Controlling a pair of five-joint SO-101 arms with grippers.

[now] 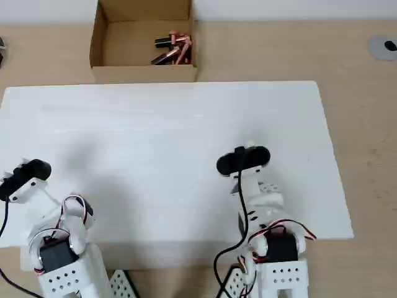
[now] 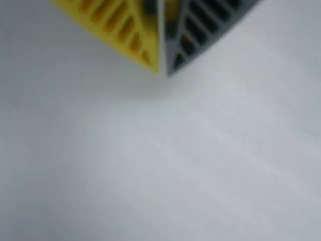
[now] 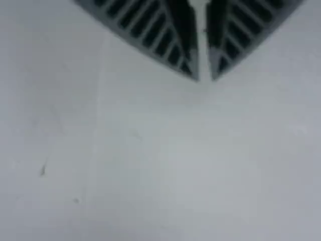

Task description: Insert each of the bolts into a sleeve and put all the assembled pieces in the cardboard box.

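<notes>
- Two hands to log, both with nothing in them.
- Found the left hand [image 2: 161, 72] pinched down to a hairline, yellow jaw against grey jaw, tips close over the white sheet [image 2: 175, 165].
- Found the right hand [image 3: 203, 76] nearly closed as well, two grey jaws with a thin slit between them, also over bare white sheet.
- Placed the left arm [image 1: 59, 230] at the near left corner of the sheet in the high view, folded close to its base.
- Placed the right arm [image 1: 260, 198] at the near edge, right of centre, likewise tucked toward its base.
- Located the assembled pieces [image 1: 173, 49], copper bolts in dark sleeves, heaped in the right part of the cardboard box [image 1: 99, 43].
- Noted the box standing on the wooden counter [image 1: 360, 99], just beyond the far edge of the sheet, well apart from both hands.
- Spotted a grey disc [image 1: 381, 46] at the far right edge of the counter.
</notes>
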